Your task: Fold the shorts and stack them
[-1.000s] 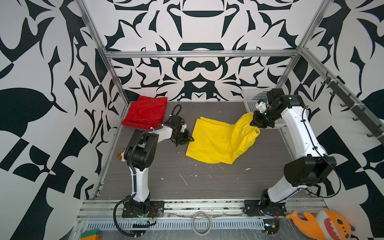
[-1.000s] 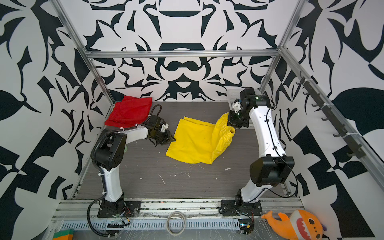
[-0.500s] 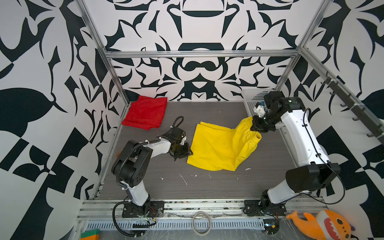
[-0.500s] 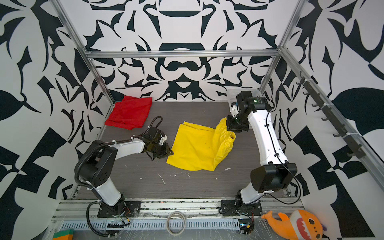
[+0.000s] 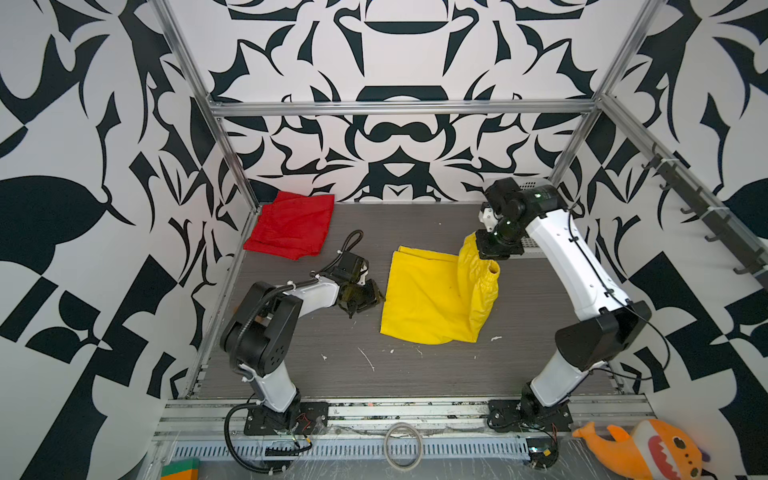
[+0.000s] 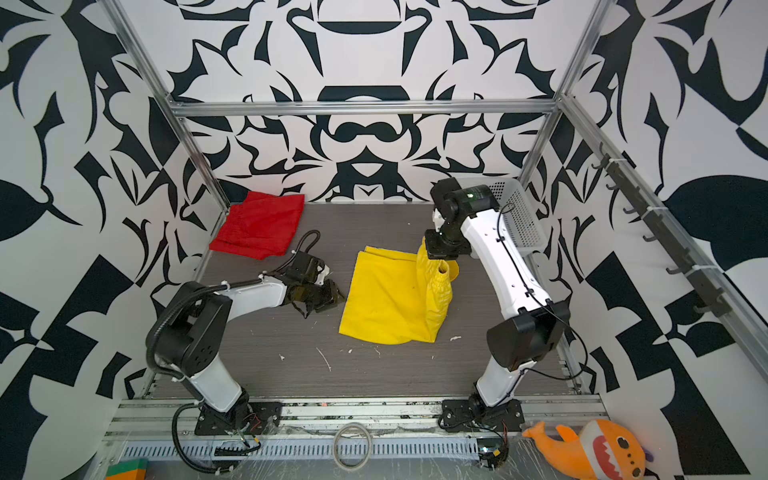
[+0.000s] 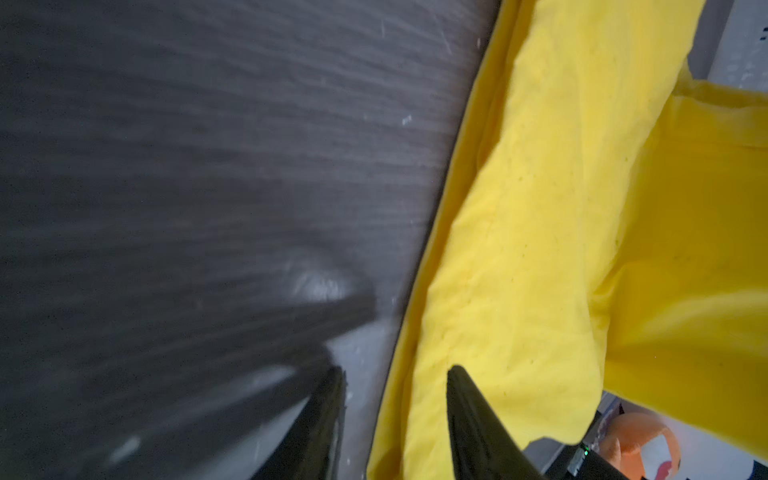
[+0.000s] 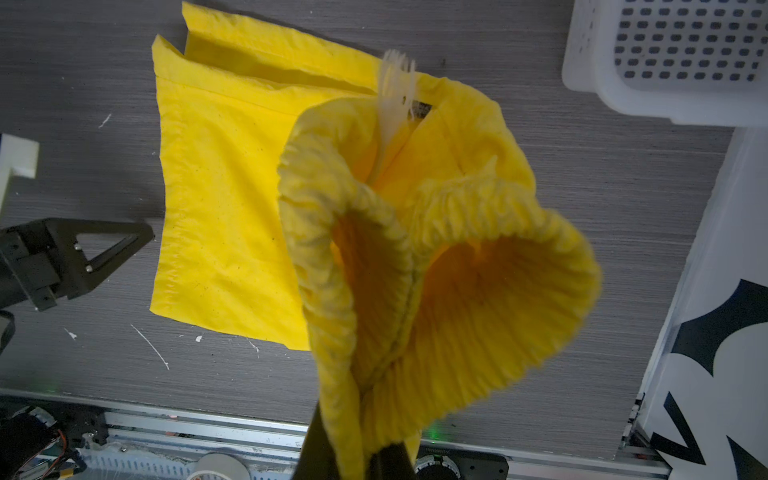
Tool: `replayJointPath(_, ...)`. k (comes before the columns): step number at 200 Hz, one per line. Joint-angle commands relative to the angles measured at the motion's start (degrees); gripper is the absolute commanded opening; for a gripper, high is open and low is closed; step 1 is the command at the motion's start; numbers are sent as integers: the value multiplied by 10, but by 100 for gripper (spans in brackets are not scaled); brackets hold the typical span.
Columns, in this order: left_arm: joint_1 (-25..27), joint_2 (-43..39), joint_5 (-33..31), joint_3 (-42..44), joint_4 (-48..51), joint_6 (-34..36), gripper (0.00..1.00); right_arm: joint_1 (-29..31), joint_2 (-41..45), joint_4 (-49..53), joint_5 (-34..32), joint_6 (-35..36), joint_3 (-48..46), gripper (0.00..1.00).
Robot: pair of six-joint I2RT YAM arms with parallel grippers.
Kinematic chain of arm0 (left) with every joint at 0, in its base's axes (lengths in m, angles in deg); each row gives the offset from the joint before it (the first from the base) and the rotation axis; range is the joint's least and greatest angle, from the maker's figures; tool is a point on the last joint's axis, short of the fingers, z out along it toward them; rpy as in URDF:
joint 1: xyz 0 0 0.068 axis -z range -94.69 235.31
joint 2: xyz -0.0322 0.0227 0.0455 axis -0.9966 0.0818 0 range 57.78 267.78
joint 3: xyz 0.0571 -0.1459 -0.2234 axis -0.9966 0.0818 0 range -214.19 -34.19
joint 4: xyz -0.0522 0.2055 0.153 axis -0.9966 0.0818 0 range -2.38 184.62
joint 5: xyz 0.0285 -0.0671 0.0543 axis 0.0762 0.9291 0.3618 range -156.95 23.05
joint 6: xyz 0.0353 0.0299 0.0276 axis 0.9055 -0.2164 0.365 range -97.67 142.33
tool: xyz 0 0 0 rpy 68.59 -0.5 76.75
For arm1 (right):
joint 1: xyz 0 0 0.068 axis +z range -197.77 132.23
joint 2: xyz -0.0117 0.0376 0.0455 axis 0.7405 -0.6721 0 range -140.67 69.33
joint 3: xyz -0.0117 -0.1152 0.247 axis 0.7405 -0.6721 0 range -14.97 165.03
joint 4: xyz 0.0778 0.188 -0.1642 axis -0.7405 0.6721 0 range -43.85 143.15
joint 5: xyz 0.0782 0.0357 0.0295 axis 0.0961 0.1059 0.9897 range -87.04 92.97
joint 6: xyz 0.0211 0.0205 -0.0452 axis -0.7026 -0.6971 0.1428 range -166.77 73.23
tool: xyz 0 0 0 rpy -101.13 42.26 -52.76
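Note:
The yellow shorts (image 5: 424, 303) (image 6: 382, 303) lie mid-table, part flat and part lifted. My right gripper (image 5: 495, 250) (image 6: 444, 250) (image 8: 365, 455) is shut on their gathered waistband (image 8: 415, 257) and holds it above the table, so the cloth drapes down from it. A white drawstring (image 8: 395, 87) hangs inside. My left gripper (image 5: 362, 297) (image 6: 323, 297) (image 7: 395, 369) sits low at the shorts' left edge with its jaws apart. One finger is over the bare table, the other over yellow cloth (image 7: 540, 199). The red shorts (image 5: 291, 224) (image 6: 259, 224) lie folded at the back left corner.
A white perforated basket (image 6: 519, 216) (image 8: 665, 54) stands at the back right, behind the right arm. An orange plush shark (image 5: 648, 449) (image 6: 594, 449) and a tape ring (image 5: 402, 444) lie in front of the table rail. Patterned walls close in three sides.
The left gripper shifted a little toward the front of the table, staying low at the yellow shorts' left edge. The right gripper carried the waistband a little leftward and forward.

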Motion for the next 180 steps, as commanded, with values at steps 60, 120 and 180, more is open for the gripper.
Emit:
replayJointPath(60,-2,70,26,-14,-64,-32,24,113,-38,-61,-66,-121,41,0)
replayJointPath(120,-2,74,25,-12,-68,-34,22,167,-74,-224,20,-152,-55,3)
replayJointPath(180,-15,11,19,-9,-36,-31,48,169,-54,-451,197,-198,-195,55)
